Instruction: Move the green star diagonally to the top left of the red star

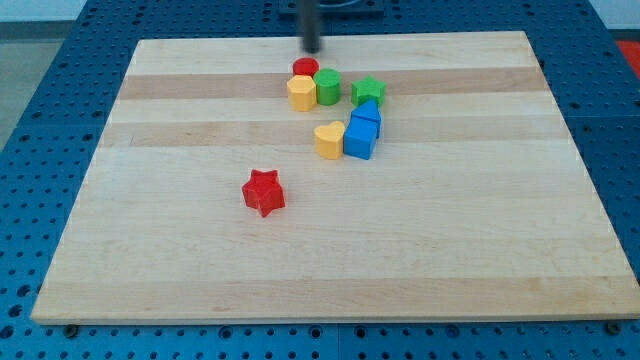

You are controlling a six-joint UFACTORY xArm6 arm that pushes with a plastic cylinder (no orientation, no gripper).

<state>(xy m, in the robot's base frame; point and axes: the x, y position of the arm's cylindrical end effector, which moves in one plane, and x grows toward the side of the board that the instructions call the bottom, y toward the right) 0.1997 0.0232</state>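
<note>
Approach step: my tip (314,49), a bare rod with no hand to open or shut, must round the green star (368,92) and push it down-left beyond the red star (263,192).

The rod above my tip (314,48) is blurred and cut off by the view's top edge; the red block (305,67) sits half-hidden behind the yellow block (300,93).

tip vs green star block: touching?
Apart. The camera view shows my tip near the board's top edge, with bare wood between it and the green star block.
</note>
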